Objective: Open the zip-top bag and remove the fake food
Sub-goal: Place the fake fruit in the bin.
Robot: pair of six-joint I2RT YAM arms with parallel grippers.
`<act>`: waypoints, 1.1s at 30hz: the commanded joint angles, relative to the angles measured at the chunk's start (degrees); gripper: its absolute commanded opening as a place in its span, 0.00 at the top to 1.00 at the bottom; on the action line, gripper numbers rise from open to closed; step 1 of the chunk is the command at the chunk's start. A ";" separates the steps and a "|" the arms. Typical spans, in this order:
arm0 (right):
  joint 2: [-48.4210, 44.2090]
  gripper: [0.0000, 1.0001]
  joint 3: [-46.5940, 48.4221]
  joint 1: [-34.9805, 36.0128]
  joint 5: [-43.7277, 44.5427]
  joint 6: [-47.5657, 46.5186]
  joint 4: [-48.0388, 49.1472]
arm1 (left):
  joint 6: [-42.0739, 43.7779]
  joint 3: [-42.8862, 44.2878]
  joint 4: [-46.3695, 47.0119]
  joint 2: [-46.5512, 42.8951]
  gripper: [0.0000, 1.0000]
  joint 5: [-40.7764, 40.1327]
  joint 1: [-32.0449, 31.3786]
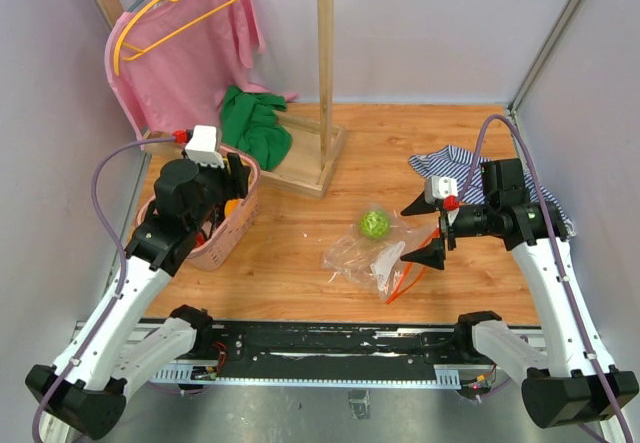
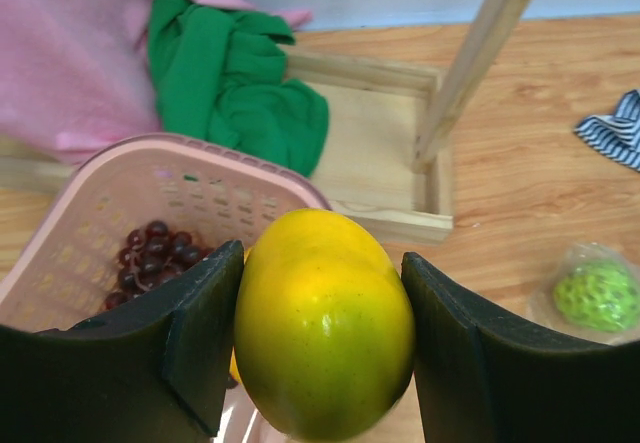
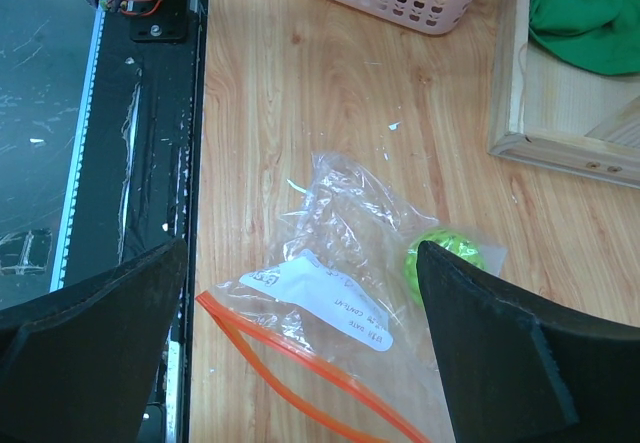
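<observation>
Left end effector (image 2: 322, 338): one yellow-orange oval fruit (image 2: 325, 323) is being gripped between its two fingers, which are pressing against the fruit's sides. The fruit is being held over the one pink basket (image 2: 205, 161) at the counter's (image 1: 300, 178) left edge. One dark grape bunch (image 2: 150, 253) is being carried inside that basket.

Right end effector (image 3: 300, 263): the jaws are being held fully apart, nothing is being gripped or touched, and it is being kept above the one zip-top bag (image 3: 335, 218). The bag is being supported flat on the counter, right of centre and near the near edge, with its red-orange zip strip (image 3: 285, 373) toward that edge and its white label (image 3: 320, 303) facing up. One green leafy ball (image 3: 445, 258) is being seen through the clear plastic at the bag's far end.
</observation>
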 commanded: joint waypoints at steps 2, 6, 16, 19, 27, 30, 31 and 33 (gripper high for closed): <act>-0.80 0.02 -0.54 -1.09 -0.16 0.45 0.17 | 1.21 1.22 0.10 1.39 1.00 2.60 4.80; -0.88 0.02 -0.69 -1.14 -0.10 0.46 0.13 | 0.95 0.78 0.57 3.00 1.00 4.18 8.28; -0.89 0.02 -0.79 -1.25 0.00 0.55 0.37 | -2.65 -2.34 5.74 9.41 1.00 10.23 18.57; -0.88 0.02 -0.89 -1.25 0.10 0.53 0.51 | -3.70 -2.43 6.52 11.24 1.00 8.41 18.80; -0.56 0.02 -0.91 -1.24 0.11 0.58 0.71 | -6.56 -3.99 8.84 12.96 0.76 1.99 18.80; -0.45 0.02 -0.93 -1.29 0.17 0.55 0.75 | -8.21 -4.19 8.80 13.19 0.53 -0.20 18.80; -0.37 0.02 -0.93 -1.31 0.12 0.60 0.82 | -8.88 -4.13 8.80 13.20 0.44 -1.03 18.79; -0.23 0.02 -0.88 -1.29 0.11 0.63 0.85 | -9.97 -3.75 8.51 13.04 0.25 -2.33 18.80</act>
